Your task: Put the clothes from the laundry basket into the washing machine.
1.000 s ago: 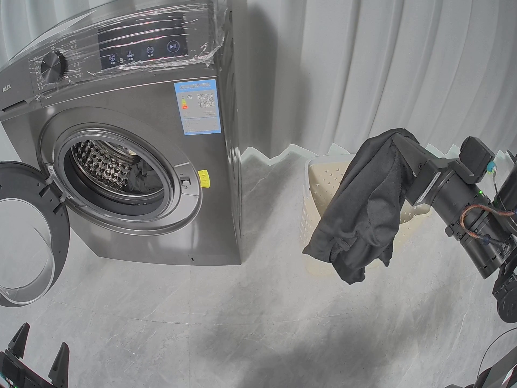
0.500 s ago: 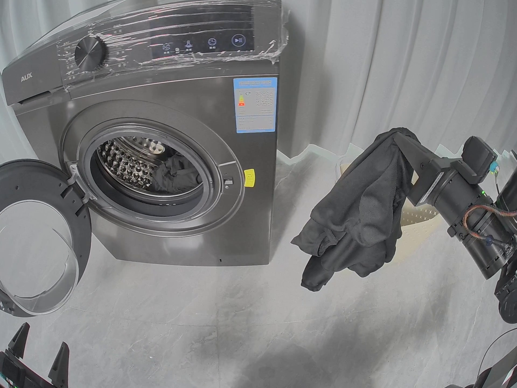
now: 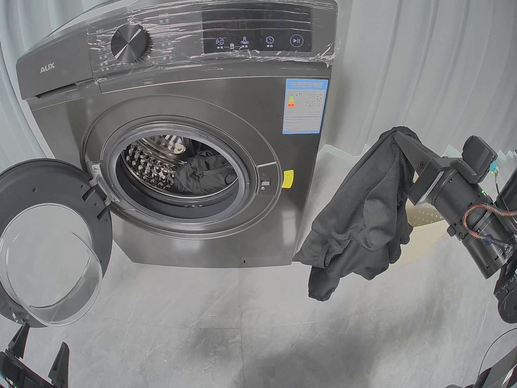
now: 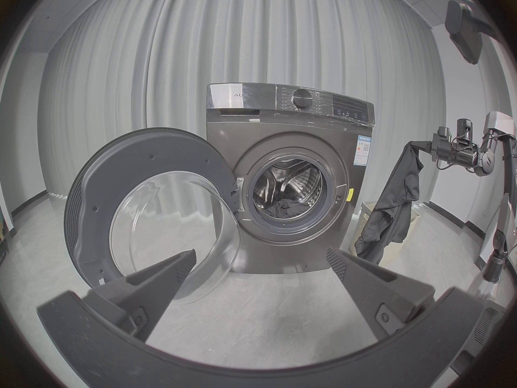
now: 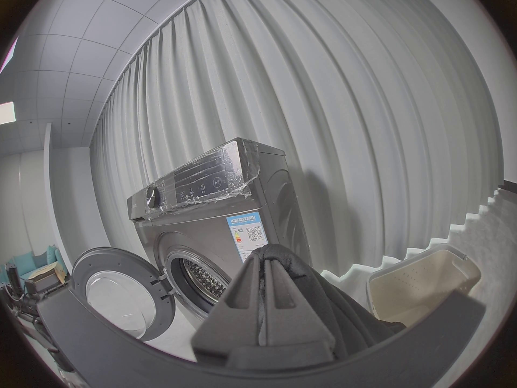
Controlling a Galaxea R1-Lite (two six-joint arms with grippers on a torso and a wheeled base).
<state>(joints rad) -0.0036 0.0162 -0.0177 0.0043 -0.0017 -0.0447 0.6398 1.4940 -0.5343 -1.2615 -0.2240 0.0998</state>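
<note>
The grey washing machine (image 3: 215, 109) stands with its round door (image 3: 51, 243) swung wide open to the left. A dark piece of clothing (image 3: 207, 173) lies inside the drum. My right gripper (image 3: 403, 137) is held in the air to the right of the machine, shut on a black garment (image 3: 366, 211) that hangs down from it; the wrist view has the closed fingers (image 5: 239, 303) pinching the cloth (image 5: 334, 308). The cream laundry basket (image 3: 425, 227) sits on the floor behind the garment, mostly hidden. My left gripper (image 3: 37, 354) is low at the near left, open and holding nothing (image 4: 261, 251).
White curtains (image 3: 420, 55) hang behind the machine and basket. The open door juts out over the floor at the left. Bare grey floor (image 3: 215, 324) lies in front of the machine. The basket (image 5: 425, 281) looks empty where its inside shows.
The head camera has swung, so the machine now sits nearer the middle and the basket is more hidden. The hanging garment has swayed slightly toward the machine. Both grippers keep their states.
</note>
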